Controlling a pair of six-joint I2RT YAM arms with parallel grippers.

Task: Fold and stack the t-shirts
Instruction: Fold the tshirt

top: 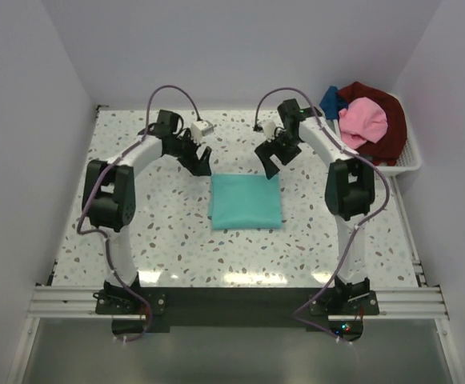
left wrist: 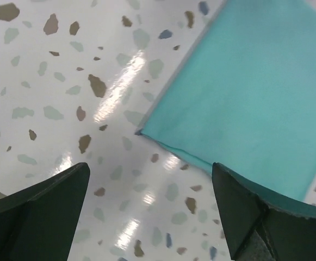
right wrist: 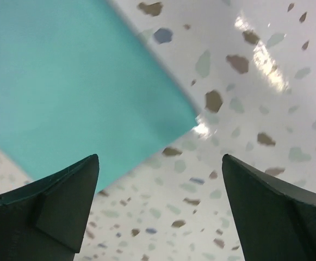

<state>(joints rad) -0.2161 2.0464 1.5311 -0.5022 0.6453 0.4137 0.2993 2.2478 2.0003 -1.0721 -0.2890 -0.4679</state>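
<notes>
A teal-green t-shirt [top: 246, 201] lies folded into a neat rectangle at the middle of the table. It fills the upper right of the left wrist view [left wrist: 250, 87] and the upper left of the right wrist view [right wrist: 65, 81]. My left gripper [top: 201, 162] hovers open and empty above the shirt's far left corner. My right gripper [top: 273, 163] hovers open and empty above its far right corner. Pink [top: 364, 120], dark red [top: 388, 124] and blue [top: 330, 102] t-shirts lie heaped in the white basket [top: 408, 162].
The basket stands at the far right corner, against the right wall. The speckled tabletop [top: 176, 240] is walled at the back and on both sides. A metal rail [top: 232, 300] runs along the near edge.
</notes>
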